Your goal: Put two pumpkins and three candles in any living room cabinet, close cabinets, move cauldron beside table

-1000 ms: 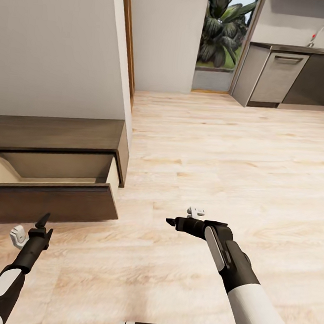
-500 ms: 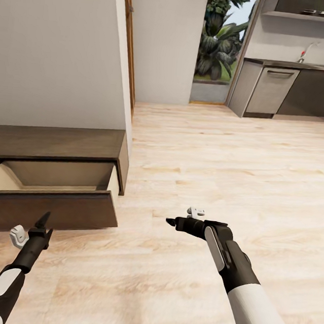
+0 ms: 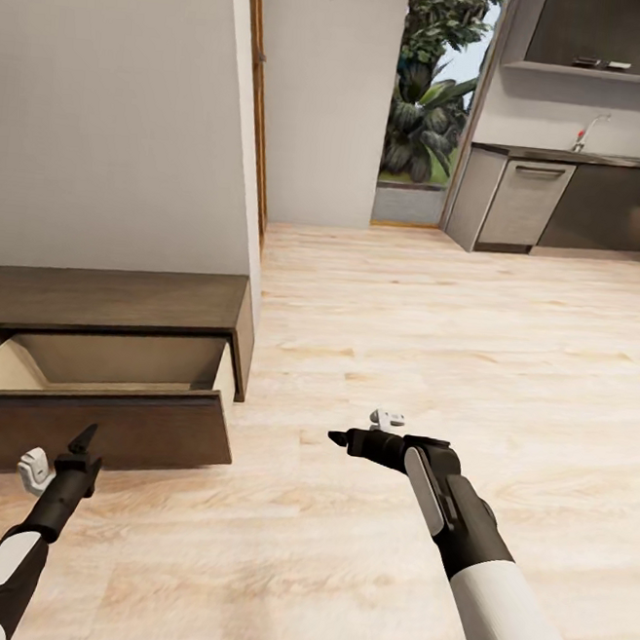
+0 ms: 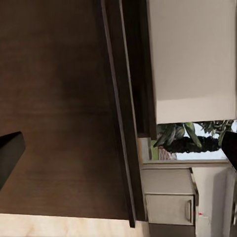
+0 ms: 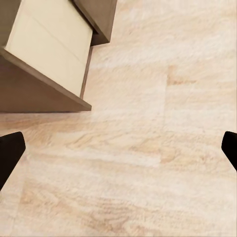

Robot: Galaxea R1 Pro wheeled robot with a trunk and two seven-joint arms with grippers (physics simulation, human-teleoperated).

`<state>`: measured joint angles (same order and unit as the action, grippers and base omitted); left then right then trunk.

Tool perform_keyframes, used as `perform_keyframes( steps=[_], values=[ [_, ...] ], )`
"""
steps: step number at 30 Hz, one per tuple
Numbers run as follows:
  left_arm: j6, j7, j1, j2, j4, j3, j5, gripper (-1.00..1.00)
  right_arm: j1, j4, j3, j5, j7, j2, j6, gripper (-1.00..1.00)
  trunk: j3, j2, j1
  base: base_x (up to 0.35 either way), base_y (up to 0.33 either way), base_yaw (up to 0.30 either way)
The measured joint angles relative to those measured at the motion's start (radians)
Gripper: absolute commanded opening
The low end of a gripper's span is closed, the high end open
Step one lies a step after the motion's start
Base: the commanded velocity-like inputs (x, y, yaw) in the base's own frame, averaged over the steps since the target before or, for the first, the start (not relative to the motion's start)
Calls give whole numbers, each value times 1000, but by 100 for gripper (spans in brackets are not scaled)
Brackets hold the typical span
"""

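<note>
A pale plank floor with a light, streaked wood grain runs from the robot's arms to the far wall, wide and bare through the middle and right of the head view. A plain grey-white wall stands at the left, ending at a corner with a narrow wooden door frame beside it. Beyond, a tall opening shows dark green plants, and right of it a kitchen worktop — dark-topped, over grey cupboard fronts, with a faucet above.

Against the left wall, on the floor, sits the cabinet, long, low and dark brown with a flat matte top. Its drawer stands pulled out toward the robot; the inside is pale wood, the front a wide dark panel whose right corner juts into the open floor. The right wrist view shows that same drawer corner over the planks.

The left claw hangs just in front of the drawer front, its black tips wide apart in the left wrist view, facing the dark panel. The right claw hovers over bare floor, well apart from the cabinet — its tips likewise wide, holding nothing.
</note>
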<state>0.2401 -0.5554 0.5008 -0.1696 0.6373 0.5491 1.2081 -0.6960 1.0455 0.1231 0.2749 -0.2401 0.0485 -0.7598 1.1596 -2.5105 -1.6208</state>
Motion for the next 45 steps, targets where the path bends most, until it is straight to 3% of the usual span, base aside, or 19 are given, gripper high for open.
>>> perform_keyframes(
  steps=[5, 12, 22, 25, 26, 28, 34, 43, 45],
  values=[
    [14, 6, -2, -1, 3, 51, 0, 100, 0, -1, 3, -1, 0, 0, 0, 100, -19, 1, 2, 0, 0, 0],
    [56, 7, -36, -1, 45, 87, -5, 100, 0, -1, 2, -2, 1, 0, 0, 100, -46, 3, 5, 0, 0, 0],
    [60, 8, -56, 0, 34, 89, -14, 100, 0, -13, 7, -2, 0, 2, -1, 100, -79, 5, 10, 0, 0, 90],
    [59, 8, -63, -1, 19, 91, -18, 100, 0, -25, 18, -2, 0, 2, -1, 100, -88, 6, 11, 0, 0, 125],
    [58, 8, -82, -5, 13, 91, -21, 100, 0, -50, 46, -2, 2, 1, -1, 100, -91, 6, 12, 0, 0, 53],
    [57, 9, -94, -6, 11, 91, -21, 100, 0, -69, 58, -4, 3, 1, 0, 100, -98, 7, 13, 0, 0, 30],
    [54, 12, -105, -7, 6, 90, -25, 100, 0, -137, 67, -6, 5, 1, 8, 100, -121, 8, 15, 0, 0, 39],
    [46, 18, -107, -7, -44, 89, -75, 100, 0, -171, 71, -6, 5, 1, 11, 100, -148, 10, 19, 0, 0, 192],
    [43, 19, -107, -7, -56, 89, -114, 100, 0, -174, 74, -7, 5, 1, 11, 100, -153, 11, 20, 0, 0, 182]
  ],
)
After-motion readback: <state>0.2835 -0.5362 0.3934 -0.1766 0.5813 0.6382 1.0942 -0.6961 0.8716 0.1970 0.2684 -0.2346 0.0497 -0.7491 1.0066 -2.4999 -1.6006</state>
